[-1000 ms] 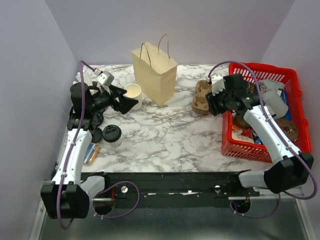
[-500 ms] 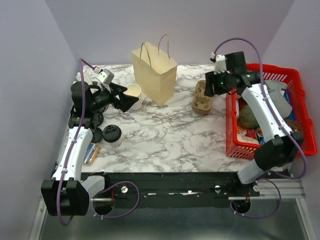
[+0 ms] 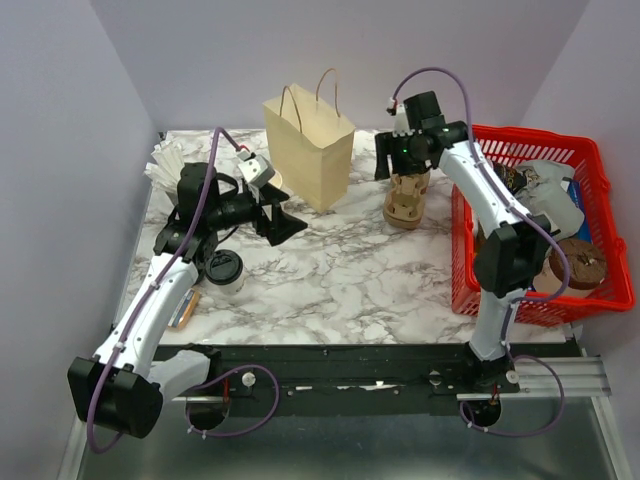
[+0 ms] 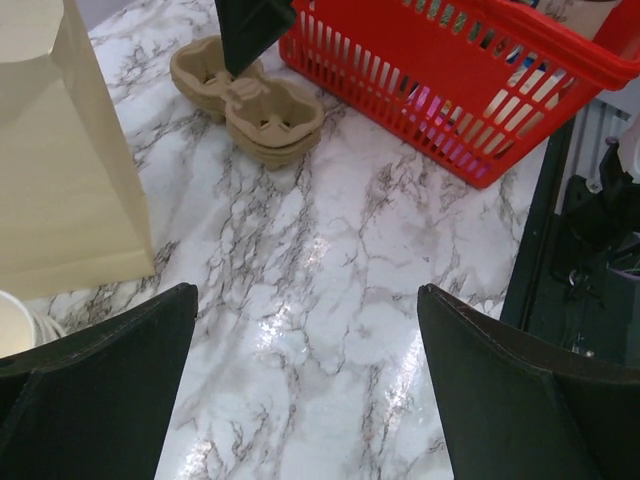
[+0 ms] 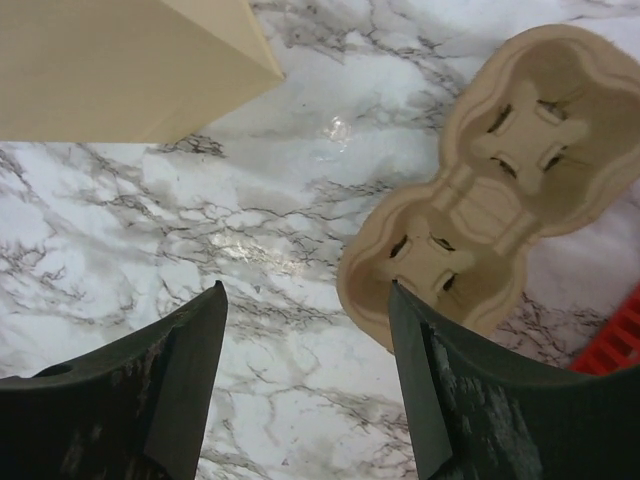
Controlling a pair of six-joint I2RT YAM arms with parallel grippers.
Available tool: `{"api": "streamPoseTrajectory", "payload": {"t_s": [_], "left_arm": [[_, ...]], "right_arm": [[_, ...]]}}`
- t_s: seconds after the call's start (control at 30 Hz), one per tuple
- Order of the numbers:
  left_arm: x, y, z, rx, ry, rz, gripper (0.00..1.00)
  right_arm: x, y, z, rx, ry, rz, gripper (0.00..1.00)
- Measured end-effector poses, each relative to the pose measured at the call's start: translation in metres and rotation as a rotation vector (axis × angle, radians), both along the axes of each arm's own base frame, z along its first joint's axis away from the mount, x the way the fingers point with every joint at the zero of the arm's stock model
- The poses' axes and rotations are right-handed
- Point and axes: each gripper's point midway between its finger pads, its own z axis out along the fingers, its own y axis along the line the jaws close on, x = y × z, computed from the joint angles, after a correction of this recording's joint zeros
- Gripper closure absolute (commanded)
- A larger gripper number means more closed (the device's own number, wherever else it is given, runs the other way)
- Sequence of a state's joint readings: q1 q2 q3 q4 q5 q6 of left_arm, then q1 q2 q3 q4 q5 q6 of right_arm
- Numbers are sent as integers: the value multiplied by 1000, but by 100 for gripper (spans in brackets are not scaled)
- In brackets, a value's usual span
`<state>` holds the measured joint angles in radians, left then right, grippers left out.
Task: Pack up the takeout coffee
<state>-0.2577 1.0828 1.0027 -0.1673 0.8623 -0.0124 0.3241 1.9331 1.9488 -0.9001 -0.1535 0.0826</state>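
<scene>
The takeout coffee, a small white cup with a black lid, stands at the left of the marble table, below my left arm. The paper bag stands upright at the back middle; it also shows in the left wrist view and the right wrist view. My left gripper is open and empty over bare marble, in front of the bag and right of the coffee. My right gripper is open and empty, just left of the brown cup carriers.
A red basket with goods stands at the right. A lidless white cup sits left of the bag. White napkins lie at the back left, small packets near the front left edge.
My left gripper has moved right, from the lidless cups to the front of the bag. My right arm has swung left from over the basket to above the cup carriers.
</scene>
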Motion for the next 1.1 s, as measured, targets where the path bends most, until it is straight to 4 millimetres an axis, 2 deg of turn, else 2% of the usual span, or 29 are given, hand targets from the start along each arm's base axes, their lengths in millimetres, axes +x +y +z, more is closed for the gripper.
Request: {"api": "streamPoseTrajectory", "payload": {"t_s": [0.17,0.27,0.43,0.6,0.87,1.1], "left_arm": [[1,6,-5,38,-11,33,1],[-3,10,-1,52,-48,41,1],[-7,13,8,59,-101,49,1],[-7,14,5,67,-105,49,1],[-8,15,-5,80,-96,46,1],[-9,15,-9,82,-88,45,1]], "right_arm": [[-3,26,-45,-46,84,42,25],[-3,28,-64,-85,111,50,25],[-5,18,-76,-129,122,54,26],[-12,9,-91,-199,131,141,30],[-14,-2,-95,-319,88,343,31],[-26,-11,-100,-384,107,491,36]]}}
